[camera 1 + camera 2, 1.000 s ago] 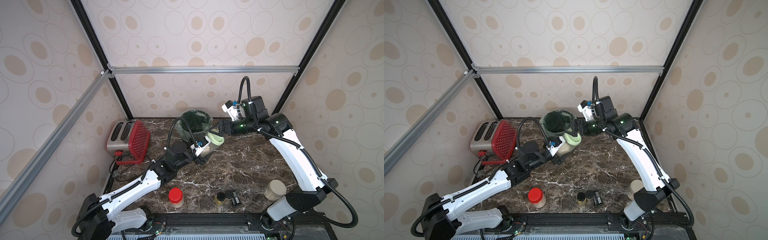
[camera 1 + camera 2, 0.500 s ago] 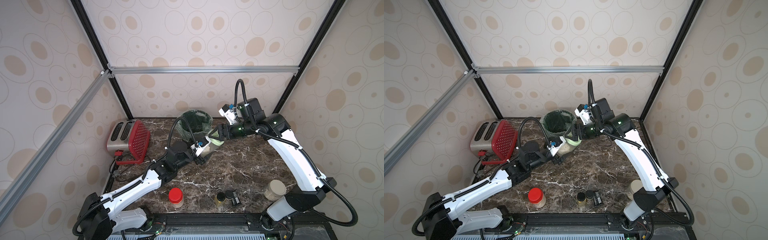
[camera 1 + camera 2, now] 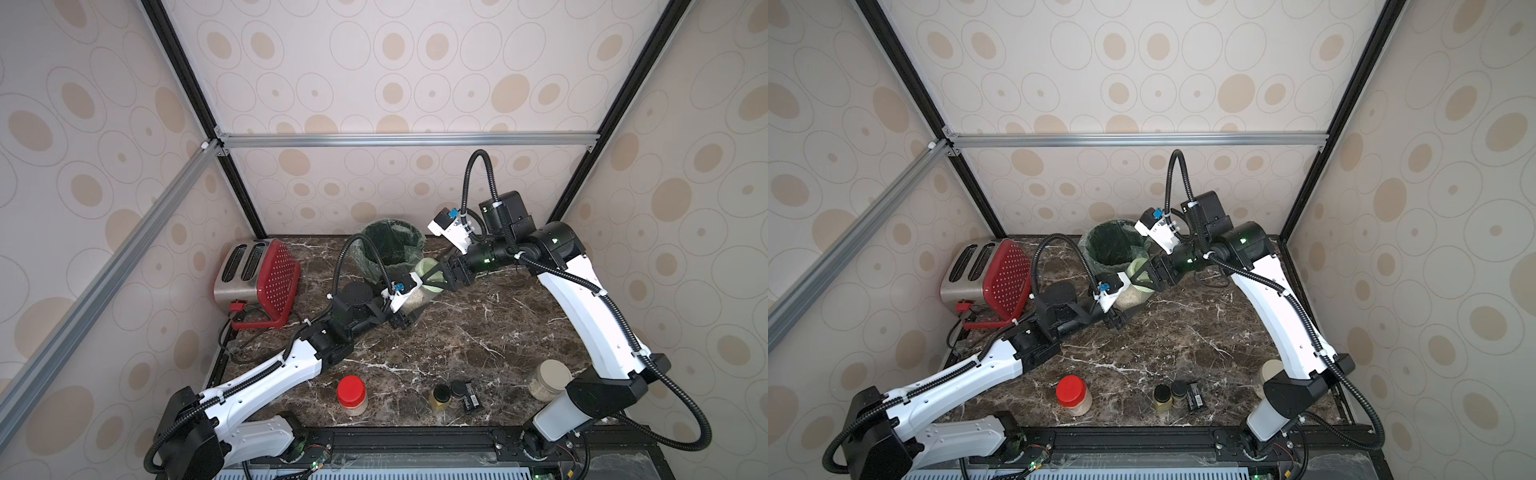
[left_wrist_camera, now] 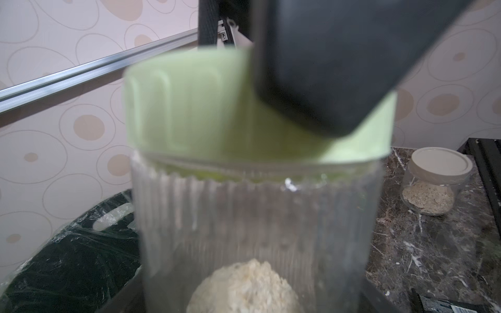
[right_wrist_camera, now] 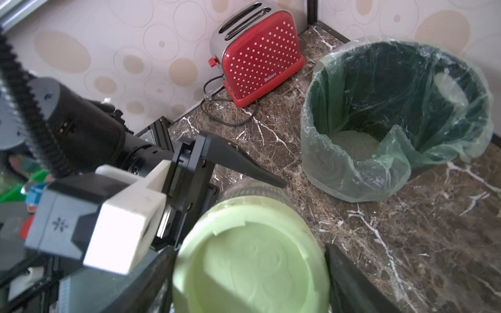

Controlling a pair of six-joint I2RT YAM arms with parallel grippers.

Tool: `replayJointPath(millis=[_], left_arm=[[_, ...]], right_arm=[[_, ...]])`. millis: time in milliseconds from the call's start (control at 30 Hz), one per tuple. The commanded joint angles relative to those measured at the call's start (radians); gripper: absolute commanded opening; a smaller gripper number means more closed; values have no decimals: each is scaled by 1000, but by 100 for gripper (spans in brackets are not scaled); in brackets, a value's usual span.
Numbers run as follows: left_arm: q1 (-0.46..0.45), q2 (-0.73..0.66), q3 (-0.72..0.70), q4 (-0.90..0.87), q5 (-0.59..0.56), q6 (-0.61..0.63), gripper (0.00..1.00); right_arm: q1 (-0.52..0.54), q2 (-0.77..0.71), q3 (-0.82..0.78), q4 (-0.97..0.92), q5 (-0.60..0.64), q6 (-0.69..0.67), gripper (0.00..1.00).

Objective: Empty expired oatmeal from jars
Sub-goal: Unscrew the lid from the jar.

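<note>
Left tool (image 3: 406,311) gripping green-lidded jar (image 3: 417,297), right tool (image 3: 441,275) clamping lid (image 3: 428,269), two other jars (image 3: 352,397) (image 3: 547,379) aside

A booth papered in cream with beige ovals, over dark marble
Patterned walls (image 3: 415,83) close the back and both sides; black corner posts (image 3: 199,116) and a silver aluminium rail (image 3: 407,139) run across them. The marble tabletop (image 3: 478,345) is brown-black with white veins, under soft, even light. A red dotted toaster (image 3: 257,278) stands near a back corner
</note>
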Motion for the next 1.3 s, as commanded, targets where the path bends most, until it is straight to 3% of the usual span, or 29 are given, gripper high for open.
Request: replayJointPath(millis=[0,233,333,433,633,700,867,1267], left_arm=[[13,-18,14,88,1,-6,0],[14,-25,-1,91,6,-4,0],[14,-13,-2,103,9,-2,0],[14,-3,-1,112,0,7,0],[15,23,-3,159,-22,19,0],[14,41,-7,174,-39,35,0],[14,69,-25,235,-52,25,0],[14,67,-20,223,-50,42,0]], right_arm=[[23,-26,1,-41,-149,-187,84],[9,-60,-51,15,-113,-206,100],[9,-84,-49,47,-70,-140,100],[10,-96,-24,63,-26,-10,100],[8,-61,76,-21,189,416,100],[9,-63,78,-51,236,481,94],[13,-103,25,-47,310,534,93],[32,-79,-47,28,246,604,100]])
